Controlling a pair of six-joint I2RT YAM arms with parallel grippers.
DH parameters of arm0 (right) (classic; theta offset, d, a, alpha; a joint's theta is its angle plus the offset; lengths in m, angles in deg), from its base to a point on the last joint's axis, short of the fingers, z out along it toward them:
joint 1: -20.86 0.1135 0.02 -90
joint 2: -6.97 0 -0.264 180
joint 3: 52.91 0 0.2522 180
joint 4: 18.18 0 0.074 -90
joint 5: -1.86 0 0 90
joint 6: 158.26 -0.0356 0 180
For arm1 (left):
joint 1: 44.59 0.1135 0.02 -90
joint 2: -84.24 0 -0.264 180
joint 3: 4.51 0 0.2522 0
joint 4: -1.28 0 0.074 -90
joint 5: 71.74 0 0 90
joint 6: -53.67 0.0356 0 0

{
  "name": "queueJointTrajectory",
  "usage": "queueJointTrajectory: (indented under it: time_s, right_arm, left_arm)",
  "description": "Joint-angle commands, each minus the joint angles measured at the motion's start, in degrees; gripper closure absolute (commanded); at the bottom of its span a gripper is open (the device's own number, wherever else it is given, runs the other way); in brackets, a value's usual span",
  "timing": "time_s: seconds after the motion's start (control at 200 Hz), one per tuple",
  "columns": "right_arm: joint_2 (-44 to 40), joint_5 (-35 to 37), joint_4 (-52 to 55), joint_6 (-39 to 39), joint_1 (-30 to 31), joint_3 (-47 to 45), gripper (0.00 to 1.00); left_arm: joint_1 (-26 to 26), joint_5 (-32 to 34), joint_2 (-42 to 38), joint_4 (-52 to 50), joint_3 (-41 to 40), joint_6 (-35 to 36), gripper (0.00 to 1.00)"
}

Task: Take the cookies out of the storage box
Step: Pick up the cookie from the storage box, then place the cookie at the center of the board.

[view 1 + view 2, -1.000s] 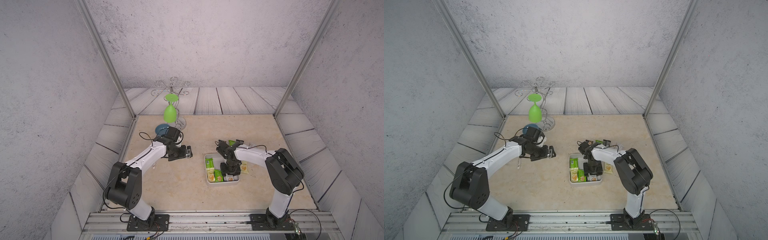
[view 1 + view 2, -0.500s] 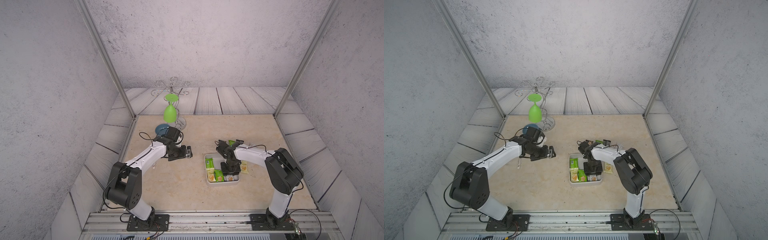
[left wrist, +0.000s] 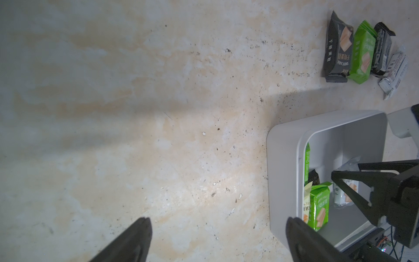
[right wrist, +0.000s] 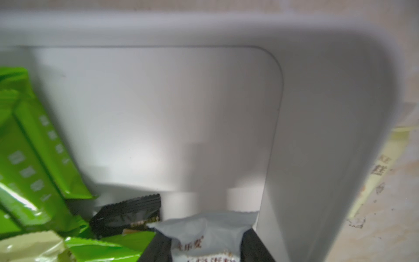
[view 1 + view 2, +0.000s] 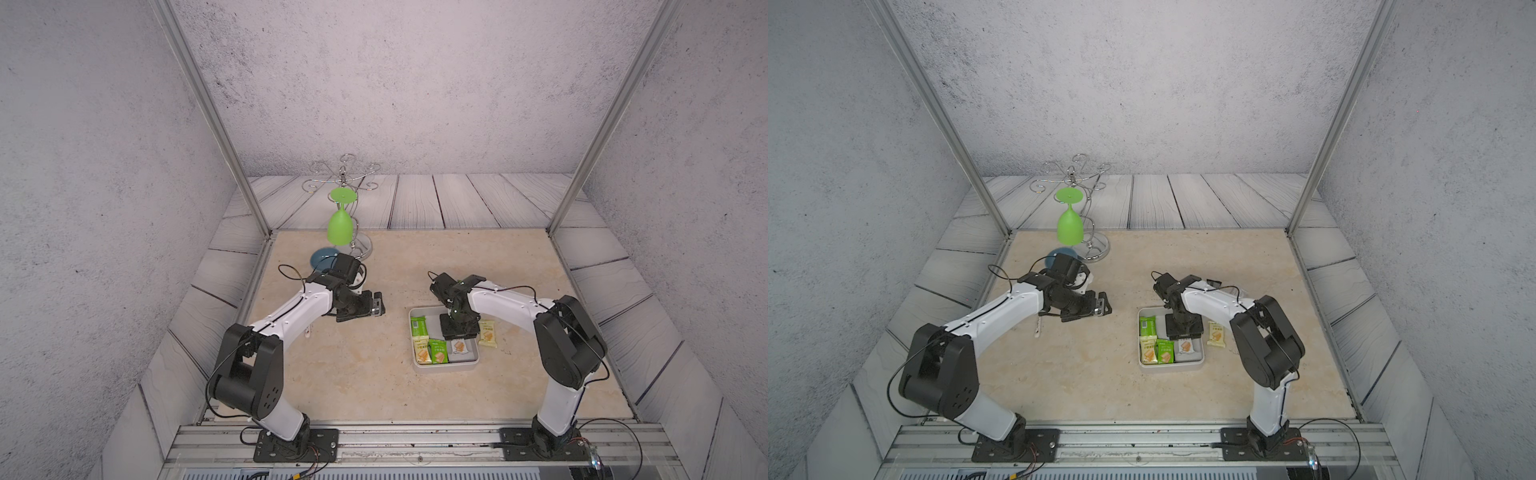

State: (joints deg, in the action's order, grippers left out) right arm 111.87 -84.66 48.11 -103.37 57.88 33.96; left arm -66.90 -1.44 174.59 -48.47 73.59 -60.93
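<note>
Box: your box (image 5: 446,368) sits flat on the table (image 5: 353,374), directly under your right gripper (image 5: 459,332).
Cookies inside: several cookies (image 5: 438,351) lie in the box. The green and pale ones crowd its left wall, a black packet (image 4: 127,213) lies among them, and a white packet (image 5: 459,345) lies by its right wall.
Cookies outside: 1 yellow packet (image 5: 487,333) lies on the table just beside the box's right wall. A row (image 3: 362,50) of 4 (black, green, black, white) lies past the box's far wall.
Right jaws: you are closing them on the white packet, 1 of the fingers (image 4: 256,251) against each long edge, tips down inside the box.
Left jaws: your left gripper (image 3: 218,219) is spread wide and holds nothing. It hangs over the table off the box's left side, apart from it.
Elsewhere: a blue dish (image 5: 322,257) and a green glass (image 5: 340,226) hanging on a wire rack (image 5: 345,174) stand well apart from the box, past its far left corner.
</note>
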Motion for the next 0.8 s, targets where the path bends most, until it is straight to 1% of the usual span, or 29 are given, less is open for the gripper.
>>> queueJointTrajectory:
  time_s: [0.0, 0.18, 0.36, 0.485, 0.651, 0.796]
  right_arm:
    - [-0.5, 2.2, 2.3, 0.7, 0.0, 2.1, 0.55]
    - [-0.2, 3.0, 3.5, 1.7, -0.1, 4.9, 0.56]
    - [0.0, 4.0, 6.1, 2.8, -0.1, 10.5, 0.56]
    - [0.3, 6.5, 7.8, 3.9, -0.5, 14.6, 0.56]
    - [0.7, 10.5, 8.8, 6.3, -3.2, 18.1, 0.57]
    - [-0.1, 12.1, 8.5, 7.7, -7.8, 18.0, 0.57]
  left_arm:
    - [-0.2, 0.4, -1.7, -0.7, -0.9, 0.7, 0.02]
    - [-0.2, 0.4, -1.8, -0.8, -0.8, 0.6, 0.01]
    - [-0.2, 0.4, -1.8, -0.9, -0.5, 0.7, 0.02]
    - [-0.2, 0.4, -1.7, -1.1, -0.4, 0.6, 0.02]
    - [-0.2, 0.4, -1.6, -1.4, -0.1, 0.4, 0.02]
    - [-0.2, 0.5, -1.5, -1.9, 0.2, 0.4, 0.02]
